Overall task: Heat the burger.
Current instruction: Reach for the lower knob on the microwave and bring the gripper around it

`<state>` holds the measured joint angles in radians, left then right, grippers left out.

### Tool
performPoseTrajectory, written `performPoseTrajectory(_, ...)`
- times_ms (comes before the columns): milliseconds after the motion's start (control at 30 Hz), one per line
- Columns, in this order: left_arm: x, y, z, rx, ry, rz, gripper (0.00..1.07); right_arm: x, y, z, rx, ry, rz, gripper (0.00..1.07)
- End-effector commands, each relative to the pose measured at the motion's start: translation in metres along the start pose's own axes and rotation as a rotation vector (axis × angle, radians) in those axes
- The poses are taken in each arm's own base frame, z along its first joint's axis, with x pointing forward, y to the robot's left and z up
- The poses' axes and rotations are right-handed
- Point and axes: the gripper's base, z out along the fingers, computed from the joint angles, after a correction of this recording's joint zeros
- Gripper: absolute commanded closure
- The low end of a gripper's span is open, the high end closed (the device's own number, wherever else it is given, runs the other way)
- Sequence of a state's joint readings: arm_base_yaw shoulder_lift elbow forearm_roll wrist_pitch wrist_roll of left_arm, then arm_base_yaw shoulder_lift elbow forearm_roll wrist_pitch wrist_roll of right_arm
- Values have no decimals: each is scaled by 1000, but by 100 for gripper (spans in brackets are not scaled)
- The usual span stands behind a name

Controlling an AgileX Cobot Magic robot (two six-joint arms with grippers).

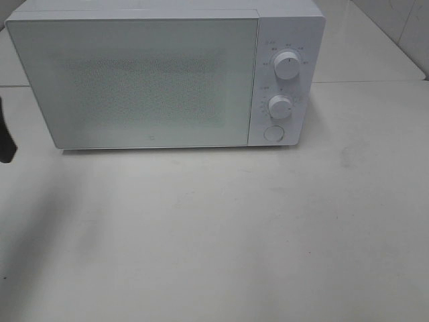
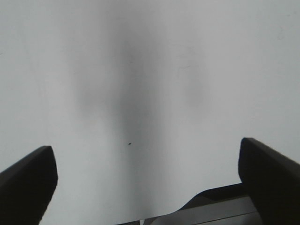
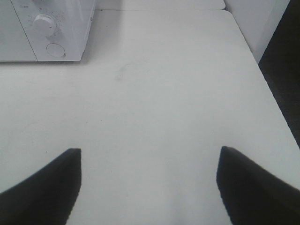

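Note:
The burger is out of view in every frame. The white microwave (image 1: 154,80) stands at the back of the table with its frosted door shut. My left gripper (image 2: 146,150) is open over a bare white surface, with nothing between its dark fingers (image 2: 28,183). Only a dark sliver of the left arm (image 1: 7,134) shows at the left edge of the high view. My right gripper (image 3: 150,151) is open above the white table (image 3: 154,93), empty, some way in front and to the right of the microwave (image 3: 47,28).
The microwave's control panel carries two round knobs (image 1: 287,66) (image 1: 280,107) and a round button (image 1: 273,133). The white table (image 1: 221,228) spreads in front of it. The table's edge (image 3: 276,98) drops to a dark floor beside the right gripper.

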<state>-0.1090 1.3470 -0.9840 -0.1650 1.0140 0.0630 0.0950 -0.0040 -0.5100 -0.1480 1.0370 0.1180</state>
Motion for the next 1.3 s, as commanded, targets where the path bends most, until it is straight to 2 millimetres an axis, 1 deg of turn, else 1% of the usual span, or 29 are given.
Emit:
performPoseTrajectory(33, 14, 13, -14, -17, -35, -67, 7, 3, 0, -2, -3, -27, -6, 31)
performPoseTrajectory(67, 14, 13, -14, -17, -35, -67, 7, 3, 0, -2, -3, -27, -6, 31)
performPoseTrajectory(100, 23, 16, -24, -27, -54, -78, 7, 3, 0, -2, -3, -27, -6, 31)
performPoseTrajectory(167, 27, 16, -27, -30, -59, -80, 7, 3, 0, -2, -3, -27, -6, 31)
performPoseTrajectory(200, 37, 15, -36, -43, -90, -70, 7, 3, 0, -2, -3, -27, -6, 31)
performPoseTrajectory(233, 41, 15, -39, -45, -100, -67, 7, 3, 0, -2, -3, -27, -6, 31)
performPoseTrajectory(267, 41, 15, -39, -45, -100, -67, 7, 3, 0, -2, -3, -27, -6, 31)
performPoseTrajectory(333, 62, 13, -50, -55, -166, -55, 7, 3, 0, -2, -3, -27, -6, 31)
performPoseTrajectory(433, 68, 12, -52, -56, -185, -53, 7, 3, 0, -2, -3, -27, -6, 31)
performPoseTrajectory(500, 91, 10, -55, -59, -244, -47, 7, 3, 0, -2, -3, -27, -6, 31)
performPoseTrajectory(533, 91, 10, -55, -59, -244, -47, 7, 3, 0, -2, -3, -27, -6, 31)
performPoseTrajectory(567, 97, 10, -55, -60, -258, -46, 7, 3, 0, -2, -3, -27, -6, 31)
performPoseTrajectory(600, 109, 9, -56, -66, -291, -28, 7, 3, 0, -2, -3, -27, -6, 31)
performPoseTrajectory(633, 109, 9, -56, -66, -291, -28, 7, 3, 0, -2, -3, -27, -6, 31)
performPoseTrajectory(667, 115, 9, -56, -68, -312, -21, 7, 3, 0, -2, -3, -27, -6, 31)
performPoseTrajectory(700, 126, 8, -56, -70, -347, -16, 7, 3, 0, -2, -3, -27, -6, 31)
performPoseTrajectory(733, 126, 8, -56, -70, -347, -16, 7, 3, 0, -2, -3, -27, -6, 31)
performPoseTrajectory(800, 132, 8, -56, -71, -366, -14, 7, 3, 0, -2, -3, -27, -6, 31)
performPoseTrajectory(867, 154, 7, -57, -74, -433, -4, 7, 3, 0, -2, -3, -27, -6, 31)
performPoseTrajectory(900, 154, 7, -57, -74, -433, -4, 7, 3, 0, -2, -3, -27, -6, 31)
performPoseTrajectory(967, 168, 6, -58, -78, -497, 4, 7, 3, 0, -2, -3, -27, -6, 31)
performPoseTrajectory(1000, 168, 6, -58, -78, -497, 4, 7, 3, 0, -2, -3, -27, -6, 31)
performPoseTrajectory(1033, 172, 6, -59, -81, -521, 8, 7, 3, 0, -2, -3, -27, -6, 31)
performPoseTrajectory(1067, 178, 5, -64, -92, -569, 18, 7, 3, 0, -2, -3, -27, -6, 31)
performPoseTrajectory(1100, 178, 5, -64, -92, -569, 18, 7, 3, 0, -2, -3, -27, -6, 31)
performPoseTrajectory(1133, 185, 5, -68, -103, -611, 26, 7, 3, 0, -2, -3, -27, -6, 31)
performPoseTrajectory(1167, 185, 5, -68, -103, -611, 26, 7, 3, 0, -2, -3, -27, -6, 31)
performPoseTrajectory(1233, 196, 4, -71, -99, -649, 21, 7, 3, 0, -2, -3, -27, -6, 31)
performPoseTrajectory(1300, 200, 4, -70, -95, -640, 13, 7, 3, 0, -2, -3, -27, -6, 31)
